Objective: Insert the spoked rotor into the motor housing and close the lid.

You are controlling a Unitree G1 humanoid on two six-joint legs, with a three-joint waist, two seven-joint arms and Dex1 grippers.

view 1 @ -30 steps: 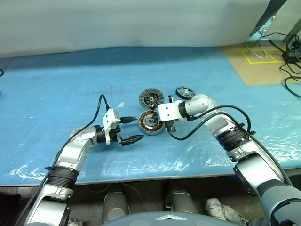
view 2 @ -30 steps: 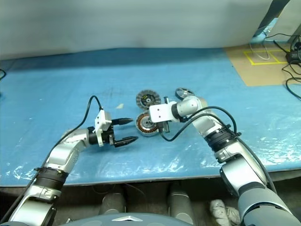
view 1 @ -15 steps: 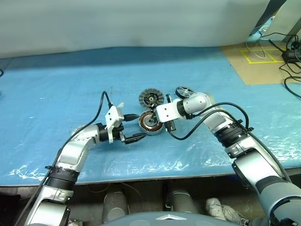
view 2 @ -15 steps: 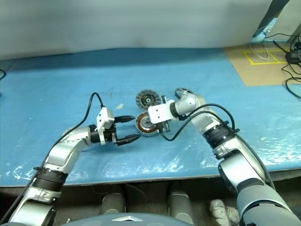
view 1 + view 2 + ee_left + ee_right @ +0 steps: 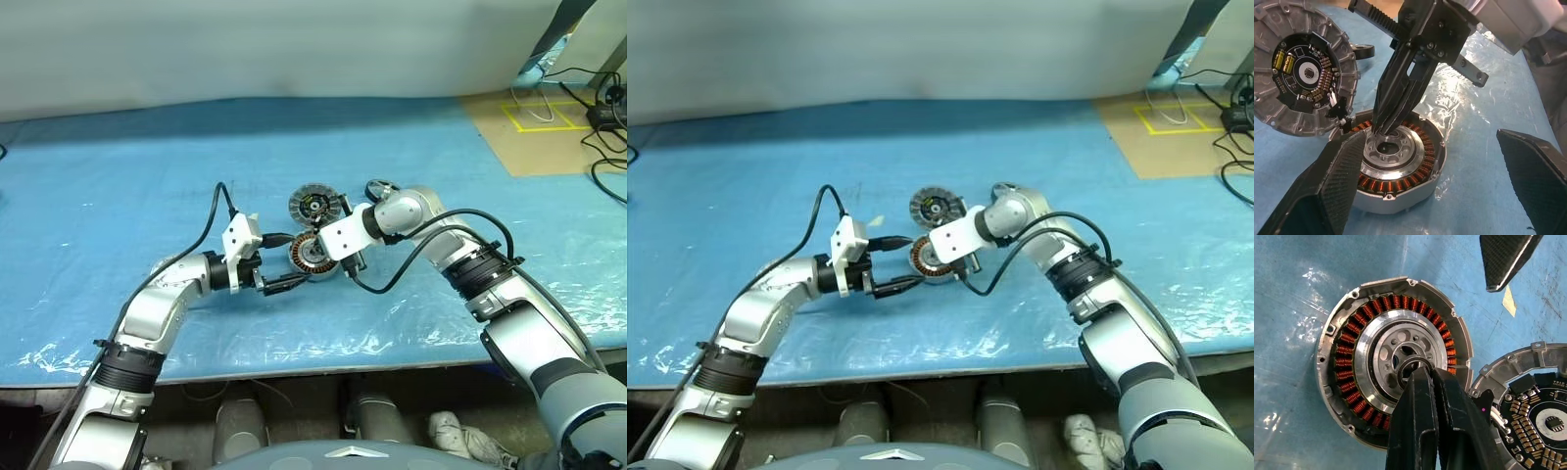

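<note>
Our left tool (image 5: 281, 261) hangs wide apart just beside the motor housing (image 5: 313, 256). Right tool (image 5: 1422, 374), pinched together, pokes its hub. Lid (image 5: 313, 204) touches it behind; spoked rotor (image 5: 384, 189) sits farther back.

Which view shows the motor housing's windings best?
The right wrist view: the motor housing shows from above, its winding ring nearly whole. The left wrist view shows it slanted, partly behind fingers. The eye views show it small between the grippers.
</note>
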